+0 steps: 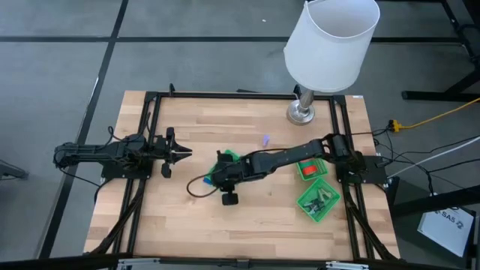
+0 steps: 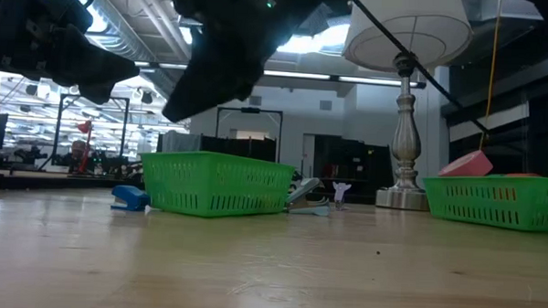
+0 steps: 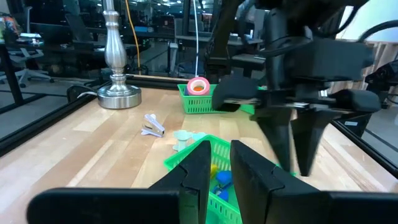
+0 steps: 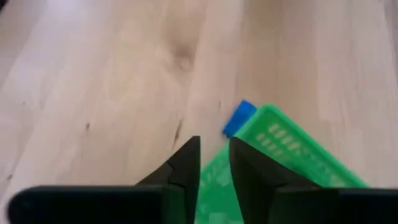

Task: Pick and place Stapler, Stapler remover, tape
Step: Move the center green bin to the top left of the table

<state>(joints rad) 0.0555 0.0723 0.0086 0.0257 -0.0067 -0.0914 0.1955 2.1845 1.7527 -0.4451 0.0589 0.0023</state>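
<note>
At 9 o'clock on the desk [image 1: 187, 232] your left claw [image 1: 182, 154] waits, pointing toward 3 o'clock. Its fingers stand narrow with nothing between them.

At the centre sits a green basket [image 1: 227, 157]. Your right arm reaches across from 3 o'clock, and the right claw [image 4: 214, 155] hangs over that basket's wall, raised clear of the wood. It too is narrow, with only a slit showing and nothing gripped as far as its own camera shows.

The relation to watch is a small blue piece [image 4: 239, 117] lying on the desk just outside the basket, touching or nearly touching the wall. It is on the basket's 9 o'clock side, ahead of the right claw's tips. Only one end shows, so you cannot read its long axis. I judge the right arm to be the nearer one.

The overhead view shows this piece peeking out from under the arm; the low and right wrist views show it too. The left wrist view alone looks into the basket, which holds blue and yellow bits.

A pale small tool [image 3: 152, 126] lies toward 1 o'clock. The tape [image 3: 198, 86], a pink roll, rests in the far basket [image 3: 196, 104] at 3 o'clock.
</note>
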